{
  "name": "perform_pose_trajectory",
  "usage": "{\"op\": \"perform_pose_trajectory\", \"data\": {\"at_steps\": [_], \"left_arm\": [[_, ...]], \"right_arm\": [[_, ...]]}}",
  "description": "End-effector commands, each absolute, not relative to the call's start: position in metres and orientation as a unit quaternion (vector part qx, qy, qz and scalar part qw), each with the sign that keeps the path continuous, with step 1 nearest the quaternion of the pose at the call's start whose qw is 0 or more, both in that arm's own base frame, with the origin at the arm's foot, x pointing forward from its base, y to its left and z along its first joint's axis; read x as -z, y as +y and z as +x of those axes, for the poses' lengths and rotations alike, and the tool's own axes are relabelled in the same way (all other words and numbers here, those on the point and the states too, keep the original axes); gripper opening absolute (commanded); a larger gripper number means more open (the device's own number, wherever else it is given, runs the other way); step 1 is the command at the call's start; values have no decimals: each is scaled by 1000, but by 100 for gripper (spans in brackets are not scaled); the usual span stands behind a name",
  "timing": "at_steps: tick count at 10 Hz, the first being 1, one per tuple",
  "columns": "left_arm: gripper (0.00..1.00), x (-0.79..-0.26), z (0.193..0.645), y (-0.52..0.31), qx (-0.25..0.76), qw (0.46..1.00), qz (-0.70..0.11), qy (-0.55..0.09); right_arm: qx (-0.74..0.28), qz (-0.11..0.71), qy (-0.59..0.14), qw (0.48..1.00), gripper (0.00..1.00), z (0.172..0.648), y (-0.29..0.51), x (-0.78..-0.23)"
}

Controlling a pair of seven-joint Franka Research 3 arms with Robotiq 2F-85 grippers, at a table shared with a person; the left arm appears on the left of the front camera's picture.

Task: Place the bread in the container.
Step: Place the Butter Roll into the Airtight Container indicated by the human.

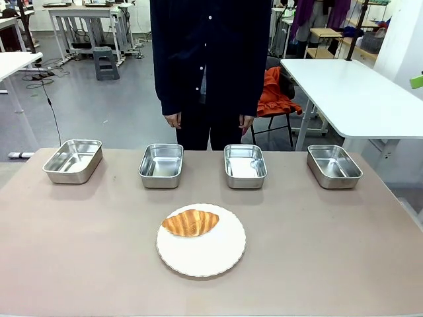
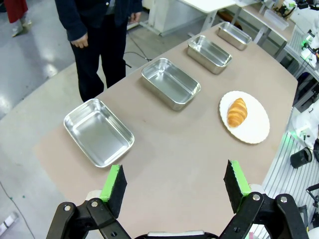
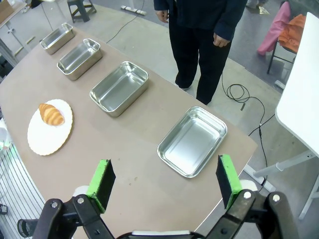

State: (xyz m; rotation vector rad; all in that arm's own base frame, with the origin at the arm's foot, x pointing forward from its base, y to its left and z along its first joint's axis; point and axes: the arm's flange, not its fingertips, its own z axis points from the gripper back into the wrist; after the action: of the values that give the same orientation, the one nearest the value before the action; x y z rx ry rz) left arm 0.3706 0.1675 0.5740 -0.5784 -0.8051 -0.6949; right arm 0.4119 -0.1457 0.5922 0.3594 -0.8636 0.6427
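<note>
Four shiny rectangular steel pans (image 1: pixel 160 165) in a row ahead of both grippers; golden-brown croissant (image 1: pixel 190 222) on round white plate (image 1: pixel 205 257). Both left gripper (image 2: pixel 174 174) and right gripper (image 3: pixel 164 169) spread wide, empty, touching nothing.

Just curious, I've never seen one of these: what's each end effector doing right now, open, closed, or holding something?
Left end effector: open, holding nothing.
Right end effector: open, holding nothing.
</note>
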Motion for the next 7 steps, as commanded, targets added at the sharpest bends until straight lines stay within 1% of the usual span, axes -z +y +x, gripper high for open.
{"op": "perform_pose_trajectory", "data": {"at_steps": [1,7], "left_arm": [[100,-574,369,169,333,819,-271,-381],[100,-574,369,169,333,819,-271,-381]], "right_arm": [[-307,171,-411,841,100,412,-146,-593],[-307,171,-411,841,100,412,-146,-593]]}}
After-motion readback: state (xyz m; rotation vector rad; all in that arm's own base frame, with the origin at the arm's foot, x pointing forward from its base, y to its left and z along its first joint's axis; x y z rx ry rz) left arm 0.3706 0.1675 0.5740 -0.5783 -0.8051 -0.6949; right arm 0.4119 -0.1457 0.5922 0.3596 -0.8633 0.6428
